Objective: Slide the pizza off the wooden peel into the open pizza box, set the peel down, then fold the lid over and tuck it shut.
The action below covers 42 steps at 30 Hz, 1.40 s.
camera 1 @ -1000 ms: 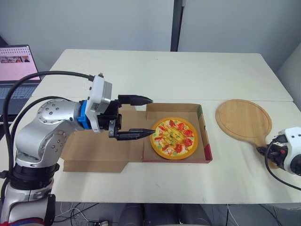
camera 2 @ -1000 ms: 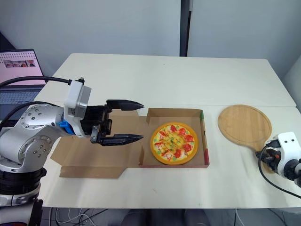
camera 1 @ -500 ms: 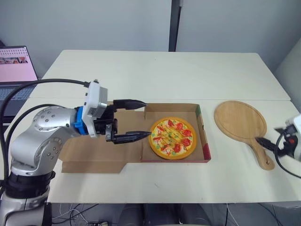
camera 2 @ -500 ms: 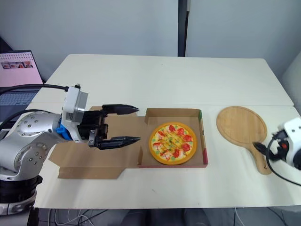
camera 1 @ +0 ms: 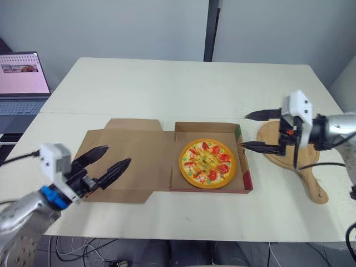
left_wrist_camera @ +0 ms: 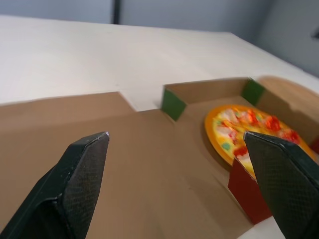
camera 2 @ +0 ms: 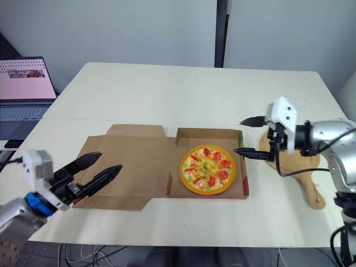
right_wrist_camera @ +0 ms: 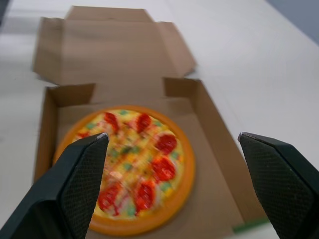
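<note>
A: White table (camera 1: 167,89) against a plain grey wall, with one laptop (camera 1: 22,78) open well off to the left of the box (camera 1: 206,129). What are you counting?

B: One box, one pizza (camera 1: 207,162), one peel (camera 1: 314,186), two grippers. The pizza sits flat in the tray of the box, well inside the walls.

A: And the peel?

B: It lies flat on the table just right of the box, with nothing holding it. I'd say the sliding and the setting down are done, and only the lid (camera 1: 125,161) is left. It lies spread flat on the table, left of the tray.

A: So why is the left gripper (camera 1: 118,154) out there?

B: It hangs over the lid's outer near corner, the part farthest from the tray. Its jaws are spread wide and grip nothing. My guess is that it's placed to get under that edge and swing the lid over.

A: And the right gripper (camera 1: 243,131)?

B: It's close by the box's right wall, above the round end of the peel, pointing at the box. Its jaws gape too and are empty. It's likely waiting to steady the box or help tuck the flap.
</note>
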{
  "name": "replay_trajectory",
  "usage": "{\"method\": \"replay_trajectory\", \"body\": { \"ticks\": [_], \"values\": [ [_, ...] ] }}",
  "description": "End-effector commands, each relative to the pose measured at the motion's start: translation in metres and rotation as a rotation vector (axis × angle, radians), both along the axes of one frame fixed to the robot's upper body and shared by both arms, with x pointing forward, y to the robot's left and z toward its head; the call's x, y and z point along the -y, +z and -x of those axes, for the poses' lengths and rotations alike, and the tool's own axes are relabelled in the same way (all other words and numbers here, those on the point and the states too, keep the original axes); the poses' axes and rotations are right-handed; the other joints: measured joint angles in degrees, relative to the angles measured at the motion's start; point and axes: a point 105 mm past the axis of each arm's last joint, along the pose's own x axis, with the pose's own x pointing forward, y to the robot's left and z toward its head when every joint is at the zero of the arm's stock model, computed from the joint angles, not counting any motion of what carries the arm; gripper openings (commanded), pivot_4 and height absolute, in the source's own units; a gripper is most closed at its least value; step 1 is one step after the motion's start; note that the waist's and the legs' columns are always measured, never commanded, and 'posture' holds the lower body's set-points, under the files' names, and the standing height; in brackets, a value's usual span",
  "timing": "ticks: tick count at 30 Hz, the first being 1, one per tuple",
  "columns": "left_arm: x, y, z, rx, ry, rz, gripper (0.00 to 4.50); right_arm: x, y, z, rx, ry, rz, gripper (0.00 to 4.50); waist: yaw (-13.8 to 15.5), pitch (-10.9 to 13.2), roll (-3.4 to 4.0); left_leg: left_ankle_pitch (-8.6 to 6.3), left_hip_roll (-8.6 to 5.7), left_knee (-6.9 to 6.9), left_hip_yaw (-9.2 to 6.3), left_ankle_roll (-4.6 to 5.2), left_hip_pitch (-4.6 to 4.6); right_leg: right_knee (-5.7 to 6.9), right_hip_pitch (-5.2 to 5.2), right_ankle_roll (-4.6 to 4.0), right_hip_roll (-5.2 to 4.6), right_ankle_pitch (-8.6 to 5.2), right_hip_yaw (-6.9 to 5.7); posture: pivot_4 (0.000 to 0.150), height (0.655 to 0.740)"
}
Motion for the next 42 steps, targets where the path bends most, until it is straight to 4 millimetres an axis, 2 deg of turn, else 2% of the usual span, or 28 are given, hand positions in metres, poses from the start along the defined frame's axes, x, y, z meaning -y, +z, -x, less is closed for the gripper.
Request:
{"method": "replay_trajectory", "body": {
  "ticks": [1,7,13,20,24,27,31,32,34,42],
  "values": [
    [-0.007,0.001,0.019,-0.002,0.137,0.122,4.50,-0.019,0.010,0.009,0.011,0.134,-0.004,4.48,0.04,-0.01,-0.04,0.00,0.00,0.00,0.00,0.00,0.00,-0.01,-0.01,0.00,-0.13,0.00,0.00,0.150,0.7368],
    [-0.019,-0.038,0.059,-0.180,0.442,0.486,4.50,-0.034,0.010,0.009,-0.004,0.235,0.007,4.48,-0.05,-0.06,-0.13,0.00,0.00,0.00,-0.11,0.00,0.06,-0.05,0.13,-0.02,-0.17,0.00,-0.05,0.150,0.7368],
    [-0.022,-0.068,0.078,-0.311,0.604,0.706,4.50,-0.039,0.010,0.004,-0.007,0.267,0.012,4.48,0.01,-0.07,-0.15,0.00,-0.11,0.02,-0.07,0.01,0.08,-0.17,0.18,-0.08,0.13,-0.04,-0.03,0.150,0.7368],
    [-0.026,-0.084,0.060,-0.352,0.654,0.863,4.50,-0.044,0.013,0.004,0.001,0.297,0.017,4.48,0.01,-0.08,-0.16,0.00,-0.21,0.01,-0.01,0.01,0.07,-0.24,0.16,-0.09,0.28,-0.04,-0.01,0.150,0.7368],
    [-0.036,-0.091,0.052,-0.335,0.698,0.942,4.50,-0.042,0.014,0.005,-0.002,0.296,0.024,4.48,0.00,-0.11,-0.10,0.00,-0.19,0.00,0.00,0.01,0.08,-0.24,0.17,-0.09,0.27,-0.04,-0.01,0.150,0.7368],
    [-0.033,-0.092,0.041,-0.355,0.675,0.968,4.50,-0.040,0.014,0.006,-0.004,0.292,0.034,4.48,0.08,-0.29,0.42,0.00,-0.21,-0.05,0.01,0.01,0.09,-0.28,0.17,-0.09,0.27,-0.04,0.01,0.150,0.7368],
    [-0.033,-0.096,0.037,-0.370,0.663,0.962,4.50,-0.039,0.014,0.007,-0.008,0.290,0.039,4.48,0.18,-0.52,1.07,0.00,-0.34,-0.17,0.01,0.01,0.08,-0.31,0.16,-0.12,0.27,-0.06,-0.01,0.150,0.7368],
    [-0.034,-0.097,0.036,-0.372,0.664,0.962,4.11,-0.039,0.014,0.007,-0.008,0.290,0.040,4.50,0.18,-0.57,1.17,0.00,-0.35,-0.18,0.02,0.01,0.08,-0.31,0.16,-0.13,0.27,-0.07,-0.01,0.150,0.7368],
    [-0.036,-0.098,0.034,-0.367,0.665,0.962,3.66,-0.039,0.014,0.007,-0.009,0.289,0.040,4.50,0.17,-0.63,1.30,0.00,-0.34,-0.20,0.02,0.01,0.08,-0.31,0.16,-0.18,0.31,-0.10,-0.02,0.150,0.7368],
    [-0.030,-0.100,0.021,-0.390,0.600,0.955,1.07,-0.038,0.016,0.007,-0.008,0.289,0.046,4.50,0.22,-0.64,1.55,0.00,-0.30,-0.28,-0.03,0.01,0.05,-0.32,0.15,-0.27,0.42,-0.15,-0.07,0.150,0.7368]
  ]
}}
